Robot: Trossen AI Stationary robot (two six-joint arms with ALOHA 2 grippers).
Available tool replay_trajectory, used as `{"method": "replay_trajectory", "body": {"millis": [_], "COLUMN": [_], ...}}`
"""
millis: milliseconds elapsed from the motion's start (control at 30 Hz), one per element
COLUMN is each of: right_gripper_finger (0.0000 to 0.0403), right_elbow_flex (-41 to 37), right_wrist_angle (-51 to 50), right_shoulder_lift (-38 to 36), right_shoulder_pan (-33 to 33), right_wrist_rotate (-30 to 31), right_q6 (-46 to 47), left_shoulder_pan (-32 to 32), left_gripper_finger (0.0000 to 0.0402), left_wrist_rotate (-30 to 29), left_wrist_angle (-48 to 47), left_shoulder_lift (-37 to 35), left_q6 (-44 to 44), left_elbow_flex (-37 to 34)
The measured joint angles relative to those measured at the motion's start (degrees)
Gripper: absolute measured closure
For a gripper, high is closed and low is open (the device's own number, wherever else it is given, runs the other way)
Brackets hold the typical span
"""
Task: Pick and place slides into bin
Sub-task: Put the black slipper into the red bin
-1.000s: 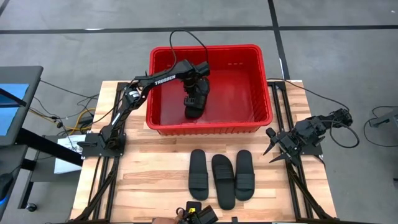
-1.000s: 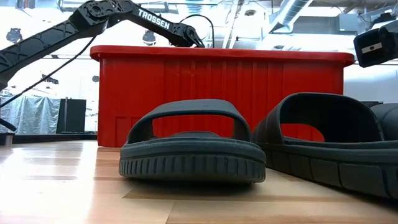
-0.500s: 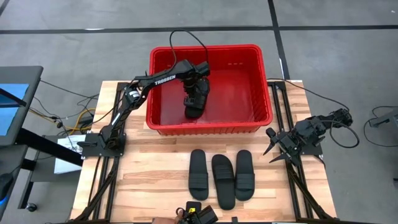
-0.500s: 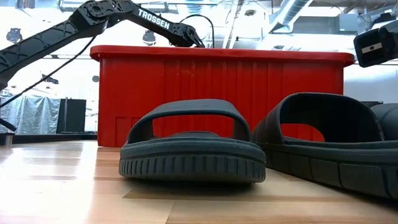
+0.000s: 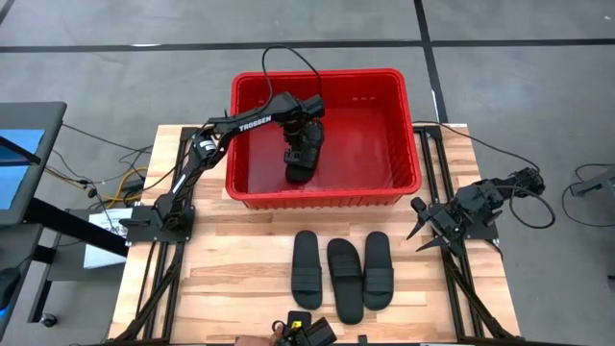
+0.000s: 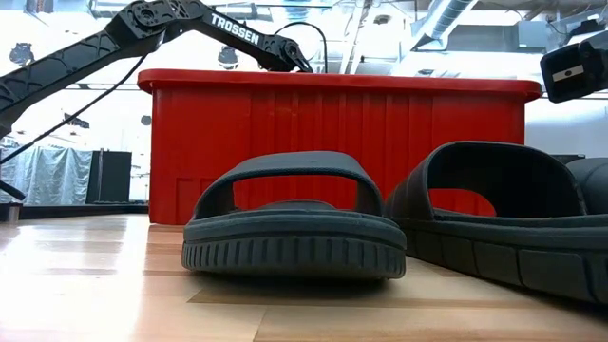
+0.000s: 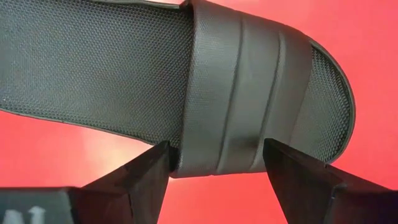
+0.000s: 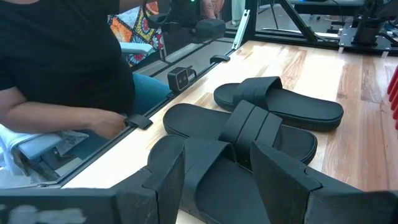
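No visible change from the frames half a second and a second ago: both arms and every sandal sit where they were.

Count: four black sandals. Three lie side by side on the wooden table [image 5: 240,279], lower centre of the high view: left one [image 5: 307,267], middle one [image 5: 346,280], which sits a bit lower in frame, and right one [image 5: 378,268]. The fourth sandal [image 5: 299,165] is inside the red bin [image 5: 384,197], upper centre of the high view, left of the bin's middle.

One bin, two arms.

Left gripper [image 5: 300,152] is down inside the bin, over the fourth sandal. In the left wrist view its fingers [image 7: 146,171] are spread wide, one on each side of the ribbed strap [image 7: 249,93]; the sandal is gripped by both sides of its strap, not let go.

Right gripper [image 5: 428,229] is parked at the right edge of the table, mid-frame in the high view, fingers apart and holding nothing. Its wrist view looks across the three table sandals, and a person in a dark top [image 8: 56,56] is at the far table edge, upper left of that frame.

Writing: "TROSSEN" in white on the left arm [image 6: 235,30], also readable in the high view. No other legible text.
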Motion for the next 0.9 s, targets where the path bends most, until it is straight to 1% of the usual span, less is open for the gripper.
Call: {"method": "replay_trajectory", "body": {"millis": [233, 433, 600, 900], "right_gripper_finger": [0.023, 0.023, 0.023, 0.023], "right_elbow_flex": [0.0, 0.0, 0.0, 0.0], "right_wrist_angle": [0.0, 0.0, 0.0, 0.0], "right_shoulder_lift": [0.0, 0.0, 0.0, 0.0], "right_shoulder_pan": [0.0, 0.0, 0.0, 0.0], "right_wrist_rotate": [0.0, 0.0, 0.0, 0.0], "right_q6": [0.0, 0.0, 0.0, 0.0], "left_shoulder_pan": [0.0, 0.0, 0.0, -0.1], "left_gripper_finger": [0.0154, 0.0154, 0.0154, 0.0154], "left_wrist_rotate": [-0.8, -5.7, -8.4, -8.7], "left_wrist_angle": [0.0, 0.2, 1.9, 2.6], "left_shoulder_lift": [0.0, -0.1, -0.1, -0.1], "left_q6": [1.9, 3.2, 3.3, 3.7], "left_elbow_flex": [0.0, 0.0, 0.0, 0.0]}}
